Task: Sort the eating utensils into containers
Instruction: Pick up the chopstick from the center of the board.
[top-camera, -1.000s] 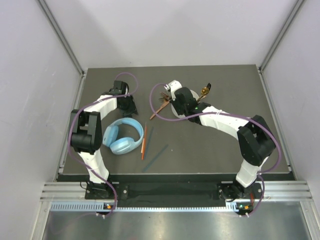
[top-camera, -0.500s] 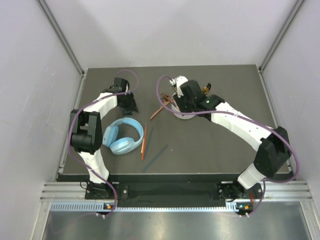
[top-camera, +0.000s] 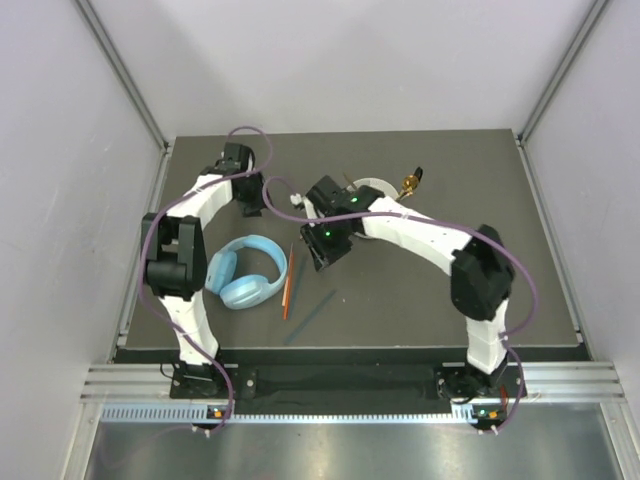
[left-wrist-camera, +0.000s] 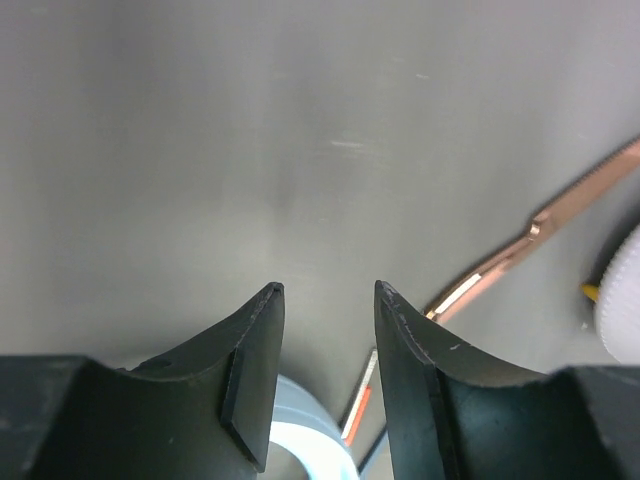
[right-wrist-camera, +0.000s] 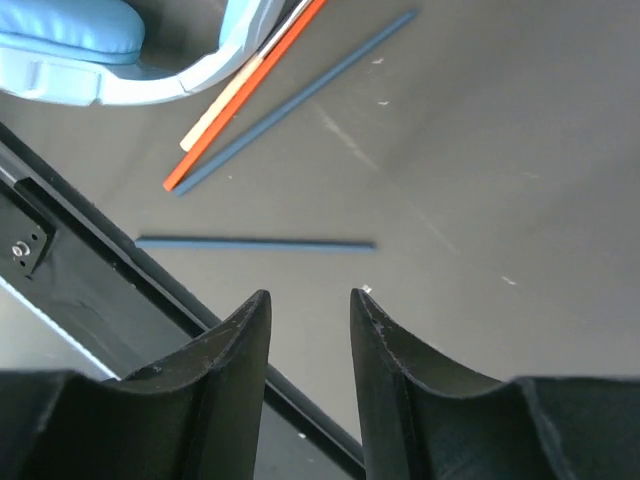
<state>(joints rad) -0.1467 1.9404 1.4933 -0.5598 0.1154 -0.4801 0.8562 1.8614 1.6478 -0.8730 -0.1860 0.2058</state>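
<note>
Right pincer (right-wrist-camera: 310, 300) spread, empty, hung over worktop (top-camera: 420, 300). Orange chopstick (top-camera: 288, 283) and teal chopsticks (top-camera: 318, 308) lay flat at its 7 o'clock, beside headphones (top-camera: 248, 270). White holder (top-camera: 382, 183) at 1 o'clock. Left pincer (left-wrist-camera: 328, 290) spread, empty.

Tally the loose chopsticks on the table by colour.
Orange chopstick: 1, with a pale strip alongside that may be a second.
Dark teal chopsticks: 2.
Total: 3 certain.
</note>
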